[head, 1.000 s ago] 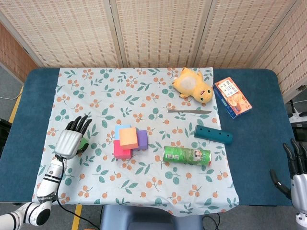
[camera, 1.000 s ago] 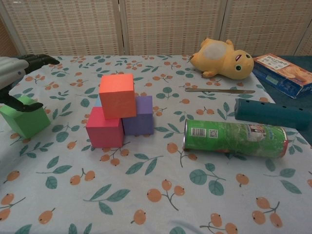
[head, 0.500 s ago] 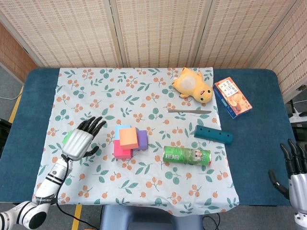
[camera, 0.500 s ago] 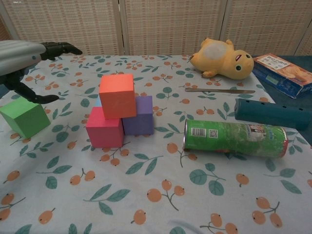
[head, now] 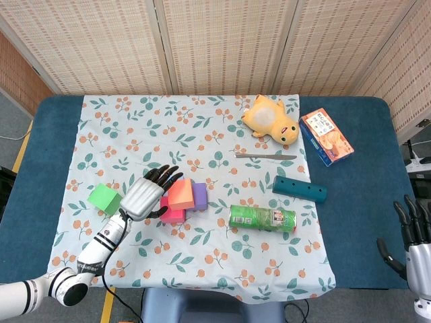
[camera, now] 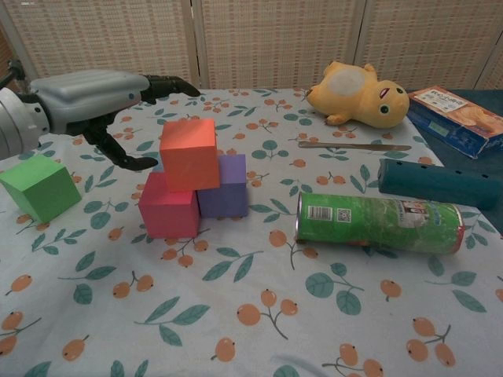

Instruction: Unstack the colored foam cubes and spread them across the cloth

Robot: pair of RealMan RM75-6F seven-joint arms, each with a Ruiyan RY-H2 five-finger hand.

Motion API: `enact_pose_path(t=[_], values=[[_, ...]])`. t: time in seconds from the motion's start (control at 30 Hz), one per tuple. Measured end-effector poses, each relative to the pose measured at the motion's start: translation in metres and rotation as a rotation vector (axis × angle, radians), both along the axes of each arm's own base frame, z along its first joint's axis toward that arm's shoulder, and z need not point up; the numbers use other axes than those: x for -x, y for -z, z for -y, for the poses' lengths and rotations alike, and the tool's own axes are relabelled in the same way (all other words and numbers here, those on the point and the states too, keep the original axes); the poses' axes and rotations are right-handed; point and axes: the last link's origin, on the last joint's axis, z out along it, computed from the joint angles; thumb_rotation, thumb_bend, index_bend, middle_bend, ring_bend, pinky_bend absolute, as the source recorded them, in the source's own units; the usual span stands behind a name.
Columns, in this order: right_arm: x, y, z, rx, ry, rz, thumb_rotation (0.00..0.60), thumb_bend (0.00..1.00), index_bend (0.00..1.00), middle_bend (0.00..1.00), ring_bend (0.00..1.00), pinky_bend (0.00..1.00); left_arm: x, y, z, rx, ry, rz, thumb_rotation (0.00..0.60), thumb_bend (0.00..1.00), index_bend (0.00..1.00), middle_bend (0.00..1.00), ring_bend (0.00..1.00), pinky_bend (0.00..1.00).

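Cubes are what I'm working on: the green cube [head: 104,198] now sits alone on the cloth's [head: 135,128] left side, released, while my left hand [head: 147,194] has swung away from it over the last second to the remaining stack. Its fingers are spread and hold nothing, hovering just beside the orange cube [camera: 189,153], which rests on top of the pink cube [camera: 168,214], purple cube [camera: 225,185] and a mostly hidden blue one. One cube is placed; I judge the orange is next. My right hand [head: 416,250] hangs relaxed, fingers apart, off the table's right edge.
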Motion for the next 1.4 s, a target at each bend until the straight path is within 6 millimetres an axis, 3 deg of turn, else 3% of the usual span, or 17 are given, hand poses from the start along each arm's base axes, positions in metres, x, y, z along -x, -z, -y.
enact_pose_path(t=[0.5,1.0,1.2,1.4], values=[[-0.001,-0.003,0.000,0.006,-0.011,0.016,0.600,0.24,0.00,0.00,0.00,0.00,-0.007,0.021,-0.008,0.029,-0.011,-0.033,0.600,0.31,0.00,0.00,0.00,0.17],[-0.002,-0.002,0.002,0.005,-0.010,0.017,0.600,0.24,0.00,0.00,0.00,0.00,-0.008,0.022,-0.006,0.004,0.016,-0.026,0.600,0.31,0.00,0.00,0.00,0.18],[-0.002,-0.002,0.002,0.008,-0.009,0.015,0.600,0.24,0.00,0.00,0.00,0.00,-0.007,0.022,-0.006,-0.017,0.046,-0.016,0.600,0.31,0.10,0.00,0.03,0.22],[-0.002,-0.001,0.003,0.007,-0.007,0.012,0.600,0.24,0.00,0.00,0.00,0.00,-0.004,0.024,-0.005,-0.009,0.058,-0.011,0.600,0.31,0.11,0.00,0.02,0.23]])
